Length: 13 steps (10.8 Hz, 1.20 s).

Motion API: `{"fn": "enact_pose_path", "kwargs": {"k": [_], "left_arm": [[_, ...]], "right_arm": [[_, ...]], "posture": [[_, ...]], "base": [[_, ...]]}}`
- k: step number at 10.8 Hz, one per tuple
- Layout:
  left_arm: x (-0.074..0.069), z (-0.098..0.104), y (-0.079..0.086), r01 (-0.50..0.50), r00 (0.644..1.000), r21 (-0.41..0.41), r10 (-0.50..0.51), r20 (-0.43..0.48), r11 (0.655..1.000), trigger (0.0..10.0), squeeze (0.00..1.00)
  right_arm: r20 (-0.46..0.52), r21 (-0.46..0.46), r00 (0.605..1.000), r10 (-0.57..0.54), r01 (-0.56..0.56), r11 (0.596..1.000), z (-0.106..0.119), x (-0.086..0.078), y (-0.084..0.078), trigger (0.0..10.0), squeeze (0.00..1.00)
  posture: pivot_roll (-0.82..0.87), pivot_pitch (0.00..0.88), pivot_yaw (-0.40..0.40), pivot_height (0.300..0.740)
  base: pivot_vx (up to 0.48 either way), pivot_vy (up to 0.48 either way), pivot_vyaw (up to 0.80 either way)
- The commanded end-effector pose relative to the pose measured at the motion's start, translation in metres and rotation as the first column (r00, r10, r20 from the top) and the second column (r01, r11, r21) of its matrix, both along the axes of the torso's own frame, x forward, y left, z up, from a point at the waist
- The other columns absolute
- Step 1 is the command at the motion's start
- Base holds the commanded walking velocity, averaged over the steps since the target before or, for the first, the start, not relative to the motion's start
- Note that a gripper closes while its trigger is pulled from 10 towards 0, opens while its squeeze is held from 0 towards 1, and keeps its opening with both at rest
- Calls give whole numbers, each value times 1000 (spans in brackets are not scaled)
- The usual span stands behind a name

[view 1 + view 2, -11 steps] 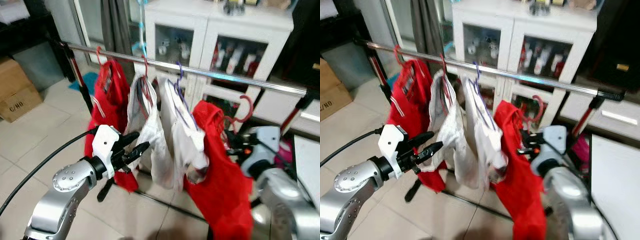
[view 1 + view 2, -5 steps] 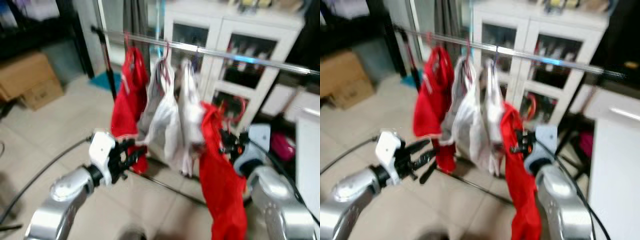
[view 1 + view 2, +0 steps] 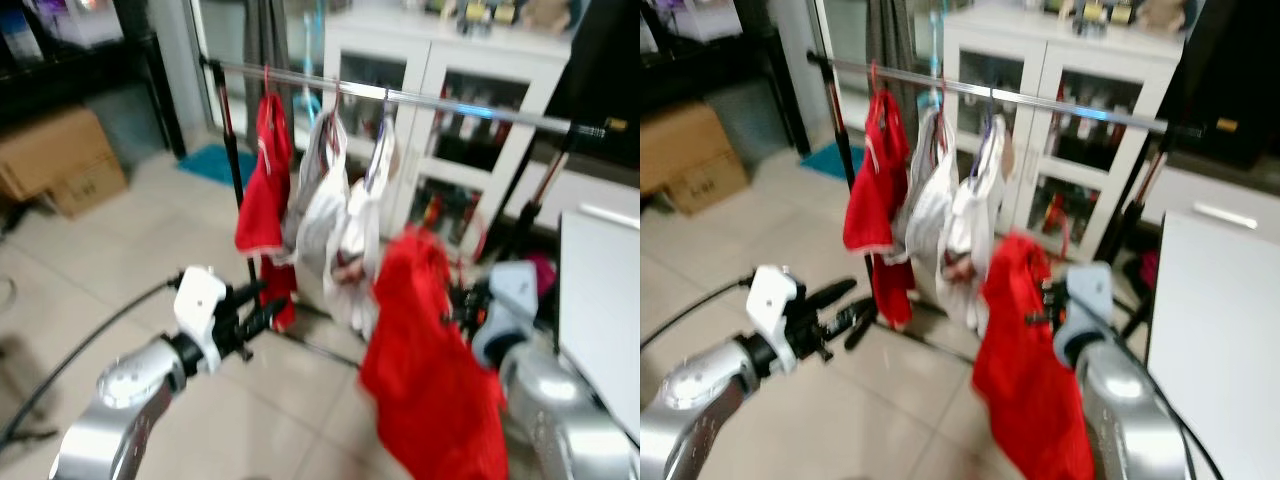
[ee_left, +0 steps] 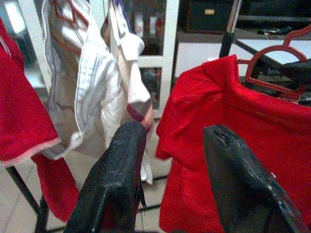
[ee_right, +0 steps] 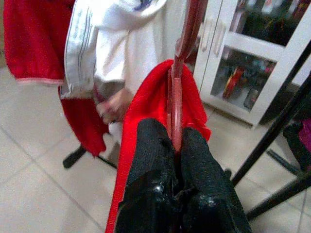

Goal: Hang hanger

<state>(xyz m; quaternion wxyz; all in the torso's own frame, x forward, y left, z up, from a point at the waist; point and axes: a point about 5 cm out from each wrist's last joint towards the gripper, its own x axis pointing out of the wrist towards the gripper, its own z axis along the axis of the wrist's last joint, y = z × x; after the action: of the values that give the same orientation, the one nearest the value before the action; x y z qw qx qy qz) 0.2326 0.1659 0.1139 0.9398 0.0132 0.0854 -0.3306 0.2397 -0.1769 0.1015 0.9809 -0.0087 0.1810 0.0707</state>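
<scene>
A red hanger [image 5: 178, 92] carries a red shirt [image 3: 432, 375], and my right gripper [image 5: 174, 138] is shut on the hanger's neck. The shirt hangs low in front of me, below and short of the chrome rail [image 3: 450, 104]; the hook [image 4: 274, 58] is off the rail. My left gripper [image 3: 256, 304] is held out to the left of the shirt, open with nothing between its fingers [image 4: 121, 160]. On the rail hang a red garment [image 3: 264, 190] and two white ones [image 3: 326, 200].
A white glass-door cabinet [image 3: 440, 60] stands behind the rack. A cardboard box [image 3: 62, 160] and a dark shelf sit at the left. A white tabletop [image 3: 600, 290] is at the right. The rack's black post [image 3: 232, 170] and foot rest on tiled floor.
The camera has backed away, so the rack and its clothes look farther and smaller. The right gripper still holds the hanger, and the red shirt now hangs lower.
</scene>
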Motion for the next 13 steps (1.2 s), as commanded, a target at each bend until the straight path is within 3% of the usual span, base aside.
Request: {"fn": "enact_pose_path", "kwargs": {"k": [1,2,5,9,13], "left_arm": [[1,5,0,0,1000,0,0,21,1000,10000,0],[0,4,0,-3,1000,-1,3,18,1000,10000,0],[-2,3,-1,-4,1000,-5,4,13,1000,10000,0],[-1,3,-1,-4,1000,-3,4,13,1000,10000,0],[-1,3,2,-3,1000,0,3,11,1000,10000,0]], "right_arm": [[16,-23,1000,16,-16,1000,5,1,-1,8902,0],[-1,-34,1000,21,-22,999,2,1,-2,10000,0],[-30,-44,999,31,-32,999,0,0,-3,10000,0],[-39,-53,998,46,-48,997,-1,0,-3,10000,0],[28,-8,973,231,-230,973,12,4,11,10000,0]], "posture": [[18,0,-20,740],[20,0,-24,740],[19,0,-30,740],[17,0,-30,740],[21,0,-32,740]], "base": [[0,300,0],[0,311,0],[0,321,-148],[0,325,-744],[0,326,0]]}}
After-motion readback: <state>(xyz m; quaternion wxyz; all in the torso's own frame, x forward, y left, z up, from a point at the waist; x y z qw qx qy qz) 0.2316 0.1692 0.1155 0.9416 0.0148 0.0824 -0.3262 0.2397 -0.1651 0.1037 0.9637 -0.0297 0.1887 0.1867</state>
